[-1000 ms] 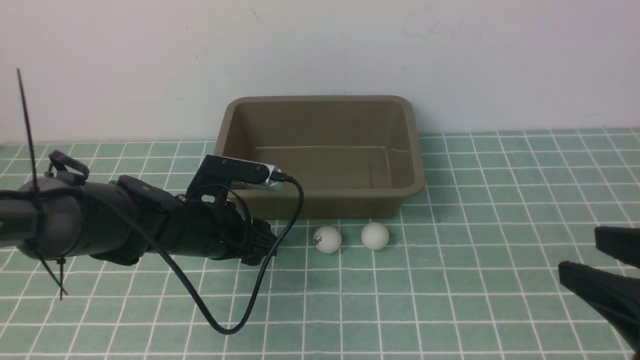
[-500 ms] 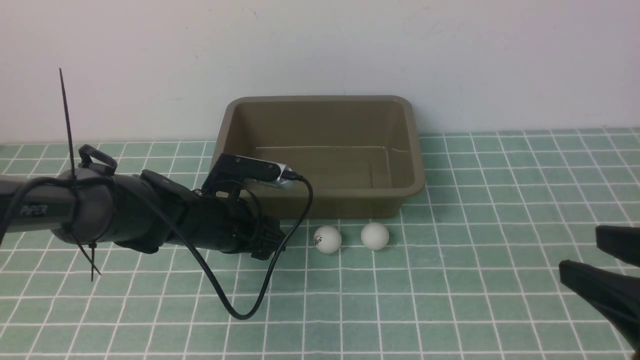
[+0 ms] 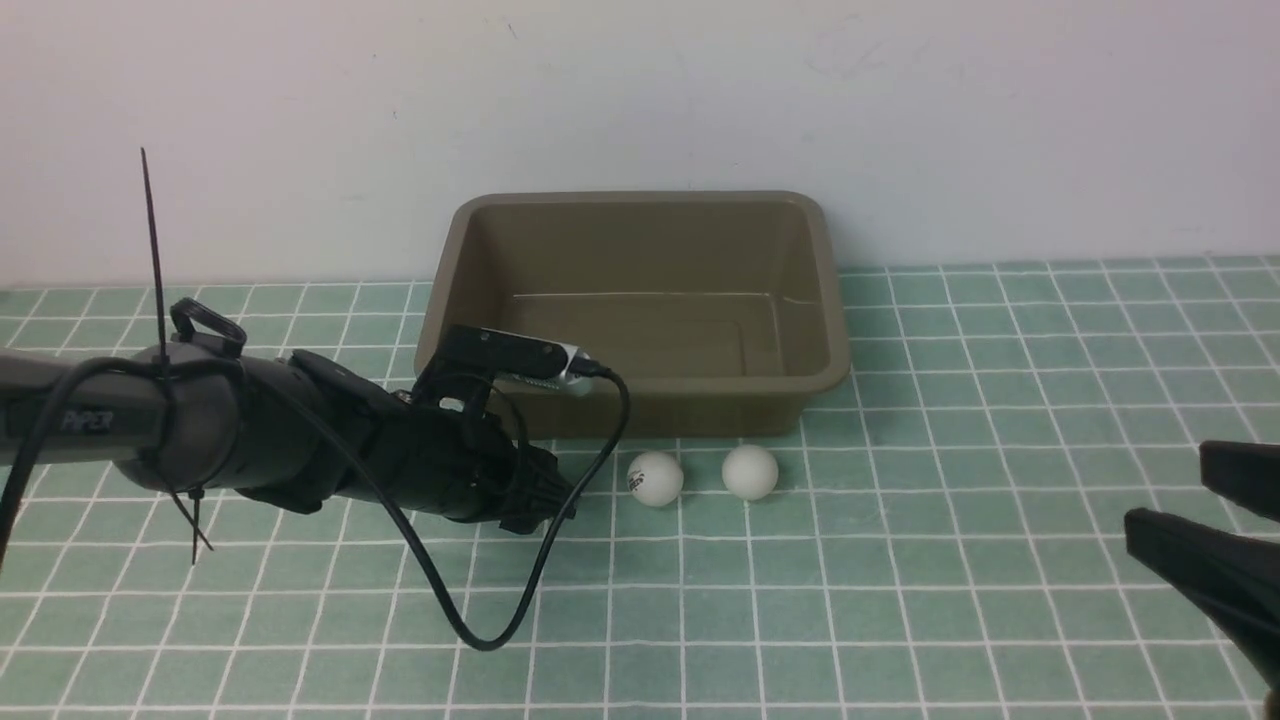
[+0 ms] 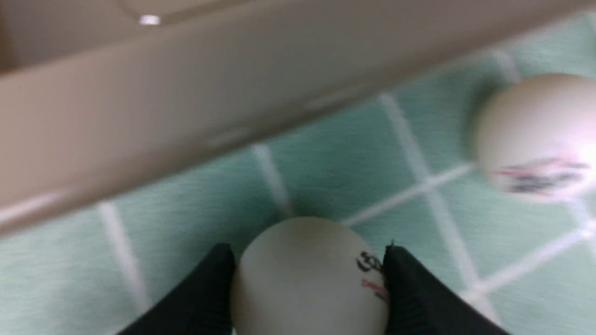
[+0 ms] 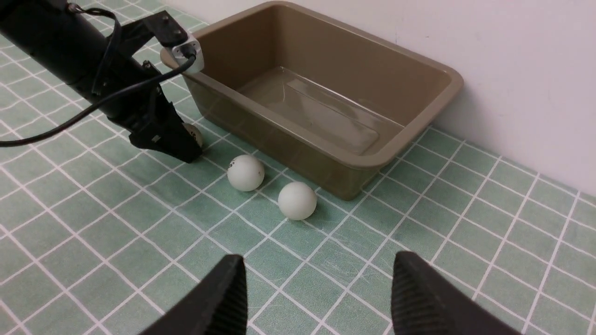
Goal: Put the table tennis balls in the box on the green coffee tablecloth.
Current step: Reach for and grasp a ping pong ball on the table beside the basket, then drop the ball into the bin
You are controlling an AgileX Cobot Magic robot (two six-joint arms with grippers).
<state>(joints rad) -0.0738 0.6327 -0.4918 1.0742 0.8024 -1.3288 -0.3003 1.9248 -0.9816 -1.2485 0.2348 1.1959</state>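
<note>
My left gripper is shut on a white table tennis ball with a dark logo, and a black finger presses each side. The ball sits low over the green coffee tablecloth, close to the box's front wall. From the front the left gripper hides this ball. Only a sliver of the ball shows in the right wrist view. Two more balls lie on the cloth before the olive-brown box, which holds no balls. My right gripper hovers open at the right, holding nothing.
A black cable loops down from the left wrist camera above the cloth. A white wall rises right behind the box. The nearest loose ball lies about a ball's width from the held one.
My left arm has slid right toward the box's front left corner and dipped slightly. Its jaws have narrowed onto the ball. The right gripper and the two loose balls have stayed put.
</note>
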